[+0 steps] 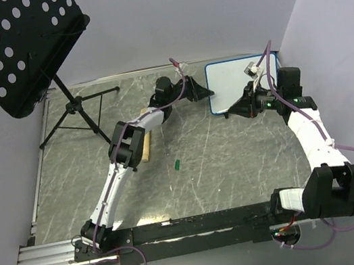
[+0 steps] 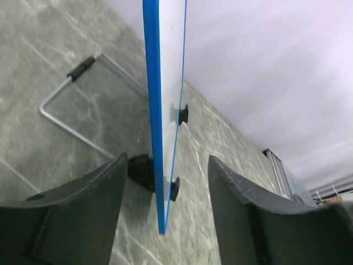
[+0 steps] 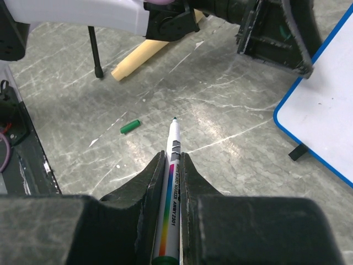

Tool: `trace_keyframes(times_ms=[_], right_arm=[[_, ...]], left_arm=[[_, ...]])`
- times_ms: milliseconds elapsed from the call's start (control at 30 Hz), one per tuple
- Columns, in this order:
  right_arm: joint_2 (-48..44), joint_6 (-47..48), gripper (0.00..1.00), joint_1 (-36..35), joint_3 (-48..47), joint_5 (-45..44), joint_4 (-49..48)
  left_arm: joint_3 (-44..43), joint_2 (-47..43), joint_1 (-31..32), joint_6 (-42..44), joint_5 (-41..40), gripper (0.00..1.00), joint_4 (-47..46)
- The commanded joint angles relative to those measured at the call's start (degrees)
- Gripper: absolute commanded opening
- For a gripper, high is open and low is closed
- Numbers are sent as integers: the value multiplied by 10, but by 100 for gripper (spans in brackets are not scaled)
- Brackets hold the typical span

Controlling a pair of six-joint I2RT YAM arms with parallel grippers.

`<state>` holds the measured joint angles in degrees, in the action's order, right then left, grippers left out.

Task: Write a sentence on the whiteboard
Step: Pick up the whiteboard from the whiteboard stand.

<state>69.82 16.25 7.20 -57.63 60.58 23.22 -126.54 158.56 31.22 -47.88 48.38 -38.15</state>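
Green-tipped marker (image 3: 174,135) is pinched along its barrel in my right gripper (image 3: 172,158), bare tip pointing forward over the table (image 3: 220,105); its cap (image 3: 130,127) lies loose on the stone, well apart from the tip. Off to the right stands the whiteboard (image 3: 325,105), propped on small black feet at the table's far right corner; its face looks blank, so I judge the sentence is not yet begun. My left gripper (image 2: 166,160) is spread wide, straddling the board's blue edge with a gap on either side. If I press the tip down before that hand closes, the light board could slide or tip on its feet and the letters would smear; a grip this far back could also let the marker twist or slip inward under pressure.
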Motion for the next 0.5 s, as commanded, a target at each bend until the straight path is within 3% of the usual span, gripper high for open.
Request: trace_keyframes(times_ms=[0, 333, 467], right_arm=[[3, -3, 0, 7, -11, 20, -11], [7, -3, 0, 8, -12, 24, -10], [5, -5, 0, 10, -11, 24, -11]], left_arm=[[-48, 27, 4, -34, -17, 63, -64], [-70, 40, 18, -30, -27, 57, -51], [-72, 41, 22, -32, -29, 45, -49]])
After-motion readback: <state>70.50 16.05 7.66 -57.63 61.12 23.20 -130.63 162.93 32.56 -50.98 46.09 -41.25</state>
